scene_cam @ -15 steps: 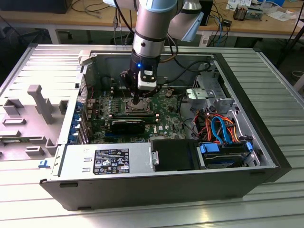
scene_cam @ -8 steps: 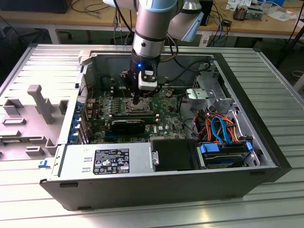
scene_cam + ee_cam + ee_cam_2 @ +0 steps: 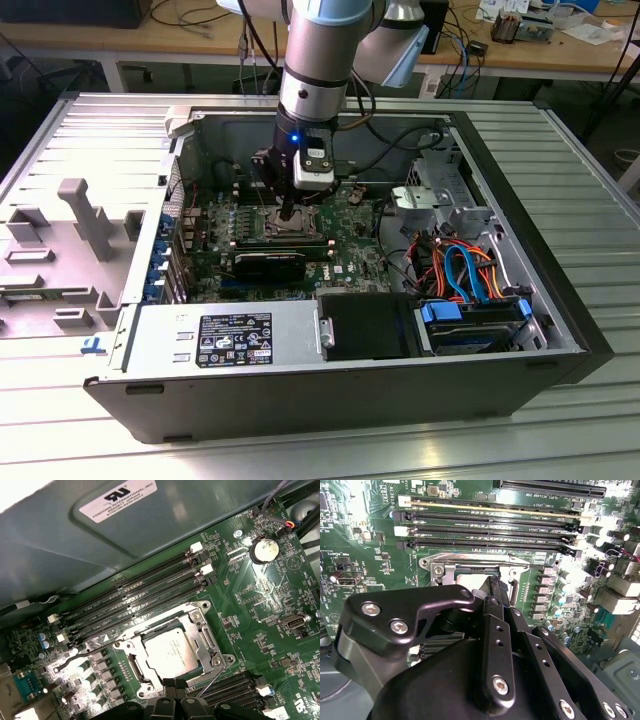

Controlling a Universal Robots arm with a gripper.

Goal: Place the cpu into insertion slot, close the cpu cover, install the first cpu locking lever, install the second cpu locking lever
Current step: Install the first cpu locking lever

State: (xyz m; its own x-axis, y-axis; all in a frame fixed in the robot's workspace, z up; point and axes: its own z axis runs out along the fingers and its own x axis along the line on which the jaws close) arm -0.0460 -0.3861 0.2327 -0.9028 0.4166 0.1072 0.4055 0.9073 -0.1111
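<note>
CPU (image 3: 171,649) is one small pale silvery-tan square with faint print on top, sitting flat in the insertion slot (image 3: 134,668), which sits in the middle of the green motherboard (image 3: 260,605) between two banks of long black memory slots (image 3: 135,597). The CPU cover (image 3: 192,625), a thin silver frame plate with a window cut-out, looks down over the chip, with the chip showing through the window; hard to be sure it's fully seated from this angle. Two thin wire locking levers in the first wrist view: one (image 3: 95,652) lies out along the slot's side toward the row of capacitors, the other (image 3: 212,679) runs off the opposite corner toward the end effector; both look unlatched. In the second wrist view the end effector (image 3: 496,587) is right above the socket edge, black fingers (image 3: 492,630) close together into a narrow tip, nothing visibly held. The exterior view has the arm (image 3: 318,60) reaching straight down into the open PC case (image 3: 560,300), end effector (image 3: 288,212) over the socket area. Count: one CPU, one socket, one cover, two levers, four memory slots in the bank beside the socket in the first wrist view. Case rests on a ribbed metal surface (image 3: 590,170).
</note>
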